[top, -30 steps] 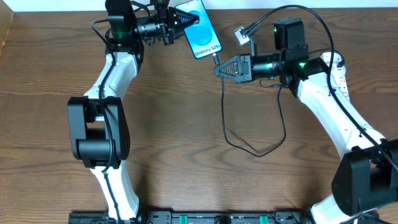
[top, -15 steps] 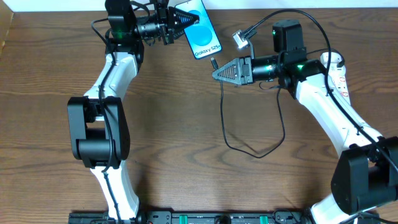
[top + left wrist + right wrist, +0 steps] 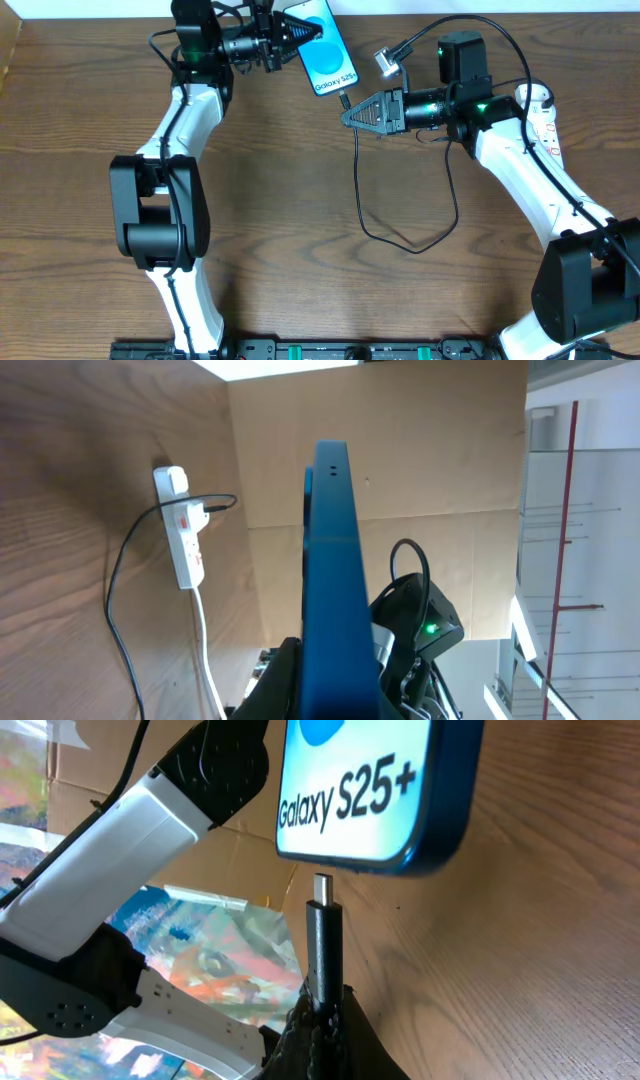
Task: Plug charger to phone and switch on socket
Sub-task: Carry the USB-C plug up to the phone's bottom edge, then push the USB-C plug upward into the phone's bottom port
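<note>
- Phone: above far edge of worktop, centre-left, lit blue screen up, "Galaxy S25+" text readable. Held at a slant, bottom end toward R arm. L gripper holds it up in the air, well off the wood.
- L gripper: jaws clamped on phone's top end. L wrist view shows the phone edge-on as a blue slab between the two fingers.
- Charger: thin black cable. Its metal tip points at the middle of the phone's bottom edge, just short of it, with a small gap in R wrist view, so not plugged in.
- R gripper: jaws narrow, pinching the black connector body just behind the tip.
- From there the cable drops toward the near side, loops across mid-worktop, then climbs back up by the R arm.
- Socket: white strip w/ red marks, flat on worktop far R, mostly in view beside the R arm in overhead. The black cable comes in at its upper part; a white cord leads off from the other end. Switch position too small to read.
- Worktop: dark brown wood grain, matte.
- Room: cardboard sheets stand behind the worktop. Glass panes & a red pole lie beyond. Colourful patterned backdrop in R wrist view.
</note>
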Motion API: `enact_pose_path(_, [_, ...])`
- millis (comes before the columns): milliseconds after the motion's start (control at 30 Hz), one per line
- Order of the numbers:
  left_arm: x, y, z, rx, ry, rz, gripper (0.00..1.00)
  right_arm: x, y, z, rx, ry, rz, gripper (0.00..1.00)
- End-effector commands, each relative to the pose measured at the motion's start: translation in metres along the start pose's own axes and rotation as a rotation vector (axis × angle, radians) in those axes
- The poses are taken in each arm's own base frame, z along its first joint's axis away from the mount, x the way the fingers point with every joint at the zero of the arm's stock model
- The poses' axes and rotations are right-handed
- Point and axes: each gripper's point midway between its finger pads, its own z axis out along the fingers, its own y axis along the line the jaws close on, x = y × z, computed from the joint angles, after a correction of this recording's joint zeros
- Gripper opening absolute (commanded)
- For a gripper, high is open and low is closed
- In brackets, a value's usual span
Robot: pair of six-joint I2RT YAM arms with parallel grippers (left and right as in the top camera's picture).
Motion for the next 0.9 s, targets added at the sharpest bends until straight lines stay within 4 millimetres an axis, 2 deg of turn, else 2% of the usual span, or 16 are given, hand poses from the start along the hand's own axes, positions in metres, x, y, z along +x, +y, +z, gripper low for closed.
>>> enact_pose_path(0, [0.0050, -0.0171, 0.0030, 0.011, 0.016, 0.062, 0.07, 0.0009, -0.0048, 0.0010, 0.006, 0.001, 0.019, 0.01])
enact_pose_path(867, [0.0103, -0.0175, 0.0062, 0.014, 0.042, 0.062, 0.07, -0.0080, -0.0122, 0.0006, 0.054, -0.042, 0.061, 0.01])
